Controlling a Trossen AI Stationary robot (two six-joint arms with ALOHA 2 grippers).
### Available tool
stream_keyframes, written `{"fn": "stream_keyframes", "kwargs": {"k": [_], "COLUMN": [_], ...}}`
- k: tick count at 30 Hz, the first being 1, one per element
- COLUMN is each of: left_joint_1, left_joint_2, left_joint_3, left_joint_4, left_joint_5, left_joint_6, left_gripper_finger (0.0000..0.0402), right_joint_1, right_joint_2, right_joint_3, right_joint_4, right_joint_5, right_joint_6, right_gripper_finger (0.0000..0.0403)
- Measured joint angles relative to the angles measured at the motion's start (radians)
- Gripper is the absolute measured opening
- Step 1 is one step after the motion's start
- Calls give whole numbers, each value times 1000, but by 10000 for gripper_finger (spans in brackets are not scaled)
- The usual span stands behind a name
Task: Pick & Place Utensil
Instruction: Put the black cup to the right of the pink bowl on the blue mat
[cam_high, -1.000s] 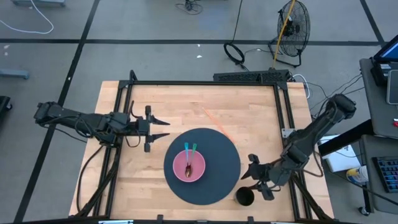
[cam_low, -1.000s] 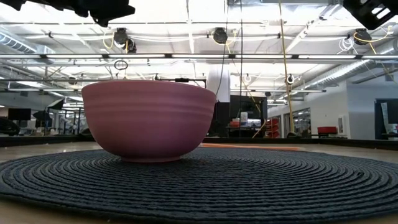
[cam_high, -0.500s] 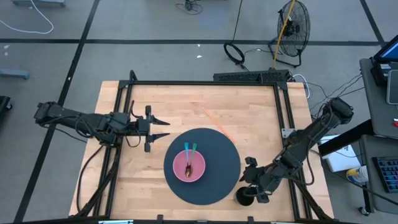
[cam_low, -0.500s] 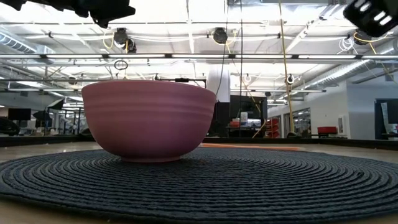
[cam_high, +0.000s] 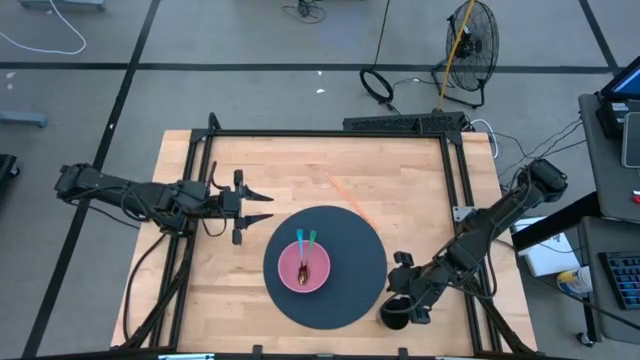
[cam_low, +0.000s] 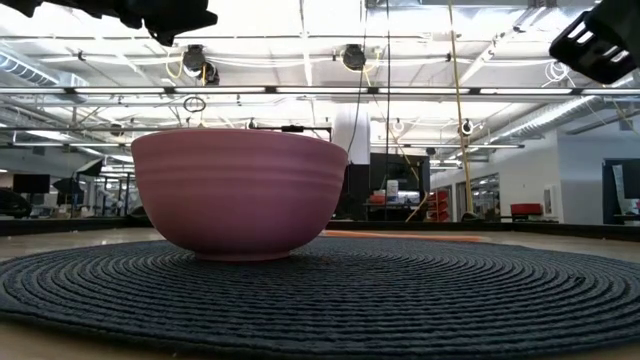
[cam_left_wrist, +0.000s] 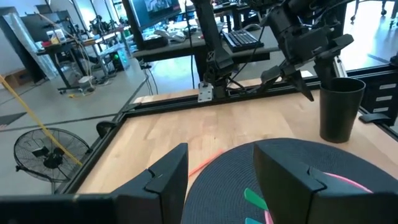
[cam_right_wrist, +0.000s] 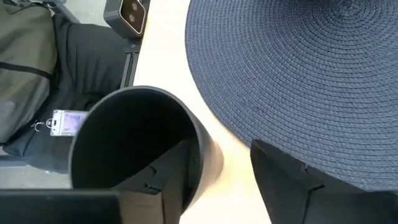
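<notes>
Right hand (cam_high: 398, 303) straddling black cup (cam_high: 393, 317) rim, fingers apart.

This is a robotics lab or industrial workshop hall. The wooden worktop (cam_high: 300, 170) sits in a black metal frame (cam_high: 325, 133) on a grey concrete floor (cam_high: 200, 60) marked with dark lines, with a standing fan (cam_high: 470, 45) and loose cables (cam_high: 378, 85) beyond its far edge. The low view shows a high open ceiling with exposed pipes (cam_low: 300, 90) and strip lighting; the left wrist view shows desks with monitors (cam_left_wrist: 152, 12) and a keyboard (cam_left_wrist: 242, 38).
</notes>
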Motion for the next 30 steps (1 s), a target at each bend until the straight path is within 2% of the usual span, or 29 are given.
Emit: {"fn": "stream_keyframes", "kwargs": {"k": [15,30], "left_joint_1": [0,0], "left_joint_2": [0,0], "left_joint_3": [0,0], "left_joint_4": [-1,-4], "left_joint_5": [0,0], "left_joint_6": [0,-4], "left_gripper_finger": [186,186], "right_joint_1": [0,0], "right_joint_2": [0,-10], "right_joint_3": [0,0], "right_joint_4": [-22,-23], "right_joint_5": [-1,0], "right_joint_6": [-36,-61], "right_gripper_finger": [13,5]}}
